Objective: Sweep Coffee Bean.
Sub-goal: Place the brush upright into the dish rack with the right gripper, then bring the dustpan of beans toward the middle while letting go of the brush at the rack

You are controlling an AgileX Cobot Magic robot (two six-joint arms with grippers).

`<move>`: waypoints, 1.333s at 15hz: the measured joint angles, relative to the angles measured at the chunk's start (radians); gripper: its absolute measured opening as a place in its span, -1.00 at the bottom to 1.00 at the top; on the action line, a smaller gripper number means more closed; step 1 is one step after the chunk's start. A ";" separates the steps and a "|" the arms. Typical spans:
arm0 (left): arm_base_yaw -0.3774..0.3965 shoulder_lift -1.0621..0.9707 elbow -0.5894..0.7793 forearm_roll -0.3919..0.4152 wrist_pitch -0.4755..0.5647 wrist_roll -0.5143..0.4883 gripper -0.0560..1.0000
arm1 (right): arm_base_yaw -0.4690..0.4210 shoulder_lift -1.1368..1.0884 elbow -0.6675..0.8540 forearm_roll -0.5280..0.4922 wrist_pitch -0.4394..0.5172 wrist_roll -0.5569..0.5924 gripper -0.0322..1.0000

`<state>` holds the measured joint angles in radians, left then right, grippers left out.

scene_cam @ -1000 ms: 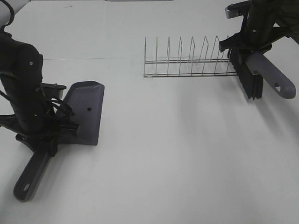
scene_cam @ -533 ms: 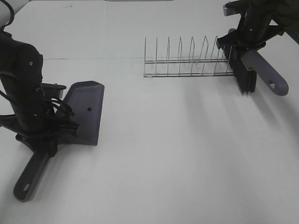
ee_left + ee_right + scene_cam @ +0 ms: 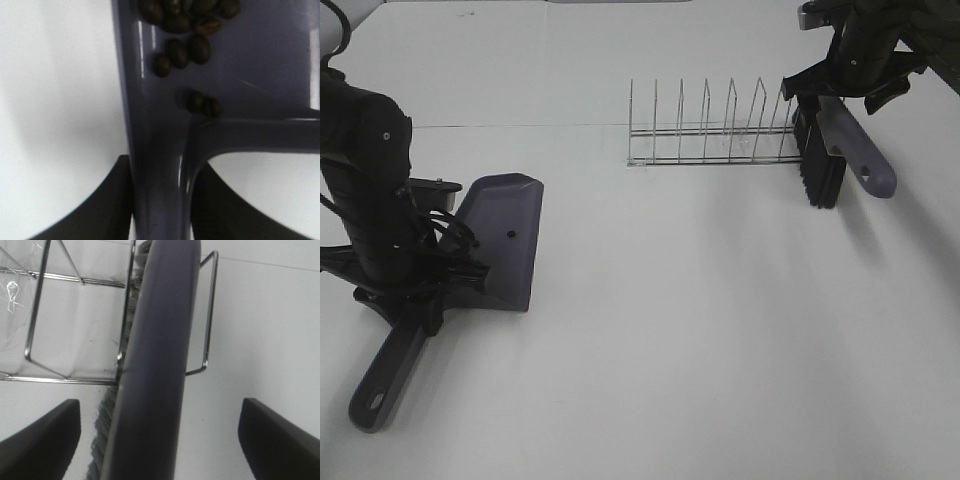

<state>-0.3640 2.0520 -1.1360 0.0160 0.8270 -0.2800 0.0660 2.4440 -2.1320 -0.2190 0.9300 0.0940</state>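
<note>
Movement shows only on the right: the black-bristled brush [image 3: 822,170] with its grey plastic handle, let go by the right claw [image 3: 842,92], has shifted left and now hangs at the end of the wire dish rack [image 3: 720,158]. As before, the left claw [image 3: 415,300] clamps the grey plastic dustpan [image 3: 500,235] by its handle on the white table [image 3: 700,330]. The dark coffee beans [image 3: 180,30] lie inside the pan.

white tabletop [image 3: 720,350] — thin seam line [image 3: 520,125] across, soft shadows
</note>
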 joint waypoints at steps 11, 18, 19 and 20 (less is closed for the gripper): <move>0.000 0.024 -0.053 -0.228 -0.102 0.128 -0.41 | 0.000 -0.131 -0.002 0.043 0.237 0.004 0.65; 0.000 0.012 -0.061 -0.258 -0.062 0.143 0.36 | 0.000 -0.249 -0.001 0.061 0.289 -0.003 0.65; 0.000 -0.015 -0.059 -0.258 -0.055 0.142 0.39 | 0.000 -0.279 0.007 0.081 0.289 -0.004 0.65; 0.000 -0.059 -0.059 -0.250 -0.054 0.141 0.40 | 0.000 -0.295 0.013 0.095 0.289 -0.004 0.65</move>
<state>-0.3640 1.9930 -1.1950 -0.2340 0.7730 -0.1390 0.0660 2.1490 -2.1190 -0.1240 1.2190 0.0900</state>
